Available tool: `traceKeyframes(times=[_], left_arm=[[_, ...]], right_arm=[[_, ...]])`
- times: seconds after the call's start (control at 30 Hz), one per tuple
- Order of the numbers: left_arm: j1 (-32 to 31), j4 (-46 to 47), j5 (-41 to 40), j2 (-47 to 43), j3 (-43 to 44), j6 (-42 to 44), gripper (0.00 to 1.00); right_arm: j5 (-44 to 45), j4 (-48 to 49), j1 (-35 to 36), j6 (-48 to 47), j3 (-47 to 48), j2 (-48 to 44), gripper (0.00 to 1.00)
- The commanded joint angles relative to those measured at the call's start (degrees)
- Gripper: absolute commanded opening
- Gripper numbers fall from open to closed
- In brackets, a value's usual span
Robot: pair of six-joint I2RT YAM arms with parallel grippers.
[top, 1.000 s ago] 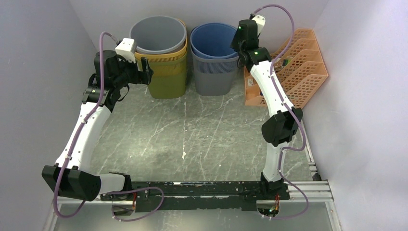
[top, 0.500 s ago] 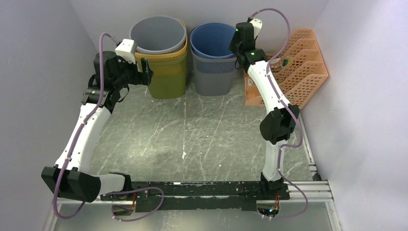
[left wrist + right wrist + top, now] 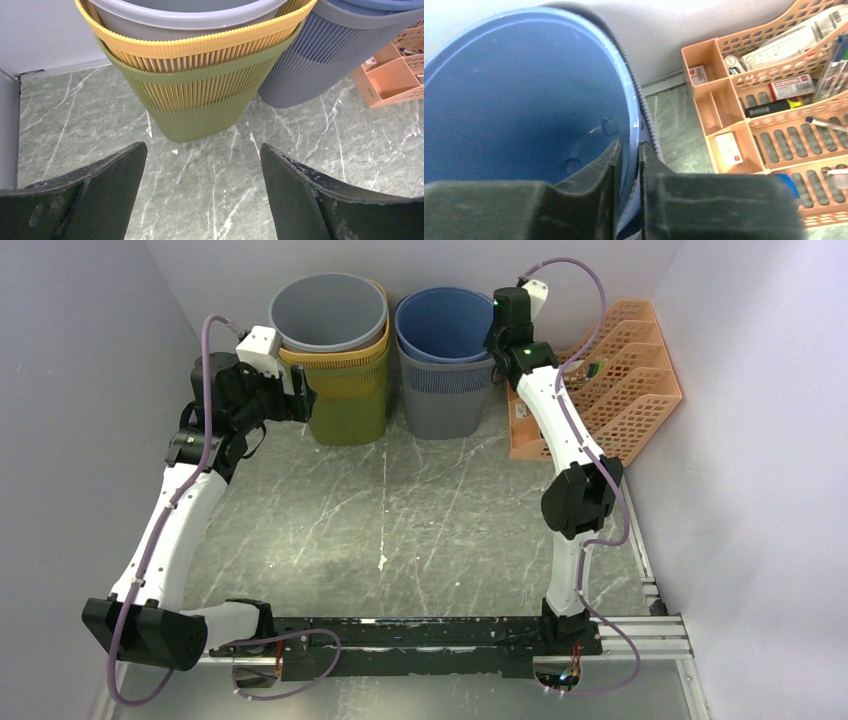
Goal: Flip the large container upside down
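Far-left of bench: left gripper spread wide, holding nothing — aimed at a nested stack of bins, grey in yellow in green, not touching it. Just right of the stack, against the far edge: large container, upright, mouth up — blue, nested in a grey ribbed one, wider at rim than at base. Right gripper nearly closed on its right-hand rim, one finger inside, the other outside, wall pinched between. Far-right corner: orange desk organiser, just beside the container.
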Motion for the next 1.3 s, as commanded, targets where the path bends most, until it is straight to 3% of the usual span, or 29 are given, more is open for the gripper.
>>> traceKeyframes(times=[0.0, 0.3, 0.63, 0.87, 1.07, 1.27], left_arm=[[-0.39, -0.09, 0.50, -1.32, -0.91, 0.16, 0.96], [-0.41, -0.16, -0.81, -1.53, -0.66, 0.63, 0.96], [-0.41, 0.15, -0.98, -1.00, -0.76, 0.16, 0.95], [-0.41, 0.48, -1.98, -0.77, -0.51, 0.07, 0.95], [-0.34, 0.89, -2.84, -0.05, 0.02, -0.40, 0.96], [-0.41, 0.64, -5.32, 0.41, 0.30, -0.31, 0.95]], right_arm=[[-1.44, -2.58, 0.19, -1.58, -0.65, 2.72, 0.03], [-3.63, 3.04, 0.29, -2.10, -0.85, -1.15, 0.00], [-2.64, 13.95, 0.32, -2.10, 0.25, -12.86, 0.00], [-0.99, 16.58, 0.33, -4.17, -2.12, -19.51, 0.00], [-4.89, 21.14, 0.22, -4.15, -7.46, -27.94, 0.00], [-9.98, 20.02, 0.19, -3.86, -6.35, -33.29, 0.00]])
